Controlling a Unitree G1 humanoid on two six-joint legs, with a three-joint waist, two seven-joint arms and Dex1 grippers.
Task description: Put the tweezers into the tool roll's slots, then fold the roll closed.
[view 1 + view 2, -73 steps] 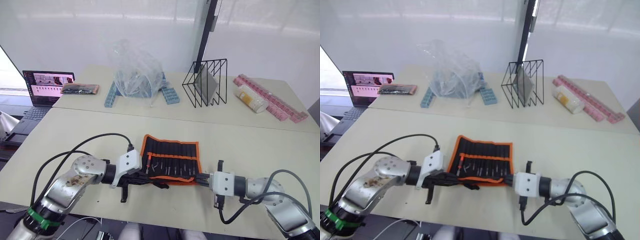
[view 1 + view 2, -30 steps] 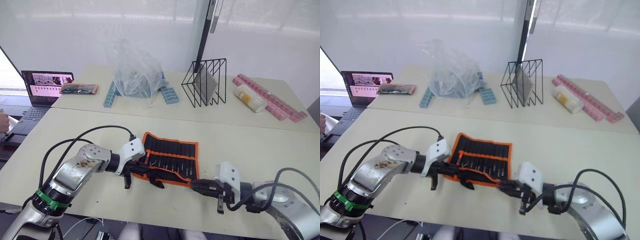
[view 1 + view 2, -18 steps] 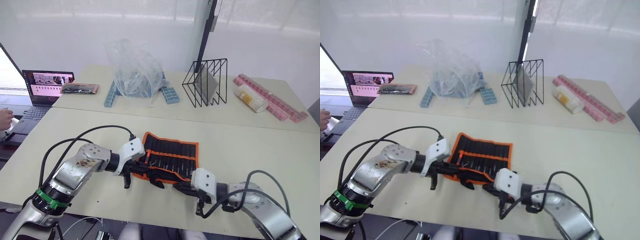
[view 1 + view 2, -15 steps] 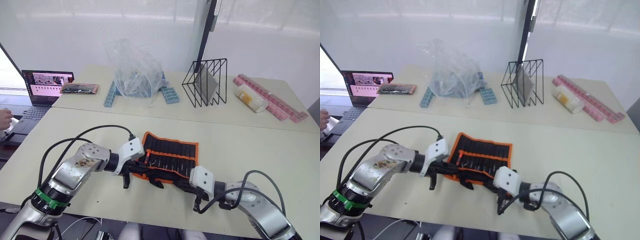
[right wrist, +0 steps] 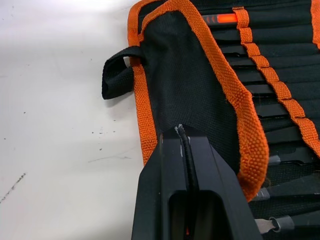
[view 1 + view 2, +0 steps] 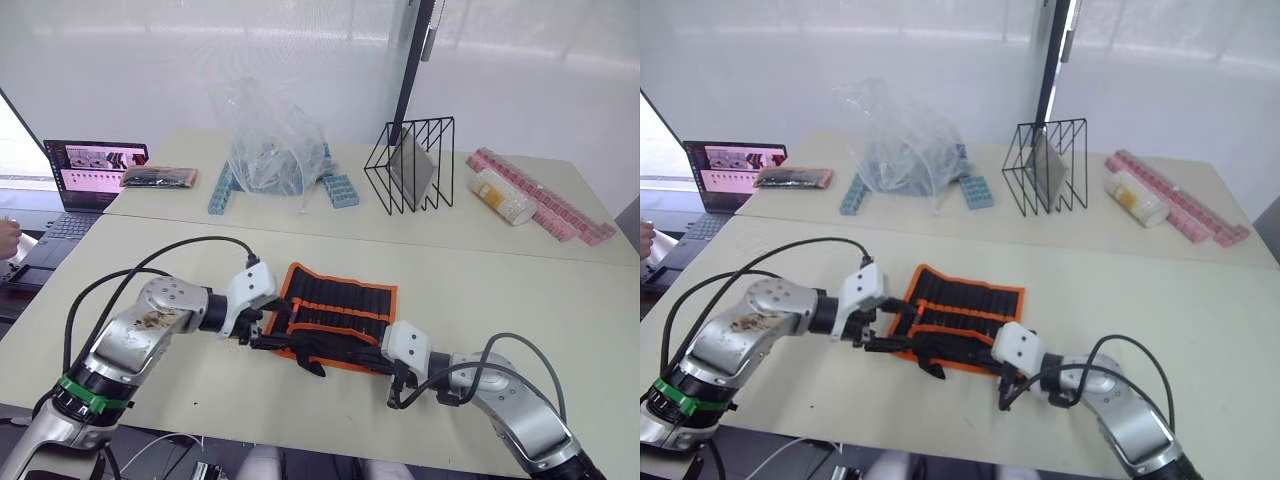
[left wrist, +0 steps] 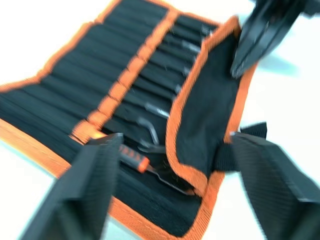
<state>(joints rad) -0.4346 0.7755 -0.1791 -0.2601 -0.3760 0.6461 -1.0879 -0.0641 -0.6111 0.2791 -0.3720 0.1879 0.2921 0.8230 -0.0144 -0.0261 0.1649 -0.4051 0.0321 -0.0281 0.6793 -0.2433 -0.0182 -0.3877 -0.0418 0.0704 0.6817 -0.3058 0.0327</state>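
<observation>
The tool roll [image 6: 340, 300] lies open on the near table, black with orange trim. Its near flap [image 5: 190, 75] is folded up over the lower slots [image 7: 150, 85]. Tweezers [image 7: 156, 109] sit in the slots, their tips showing past the flap's edge. An orange-handled tool [image 7: 131, 156] lies at the roll's left end. The black strap [image 5: 117, 75] sticks out from the near edge. My left gripper [image 6: 262, 330] is at the roll's left end, open, with nothing between its fingers [image 7: 95, 170]. My right gripper [image 5: 182, 132] is shut, its tips resting on the folded flap.
On the far table stand a clear plastic bag [image 6: 270, 140] over blue trays, a black wire rack [image 6: 415, 165], pink boxes [image 6: 545, 205] and a pale roll. A laptop [image 6: 85, 175] is at the far left, a person's hand [image 6: 5, 235] beside it. The table's front edge [image 6: 300, 425] runs beneath my arms.
My left gripper has opened at the roll's left end. My right gripper has slid left along the near edge onto the flap, which now lies further over the slots.
</observation>
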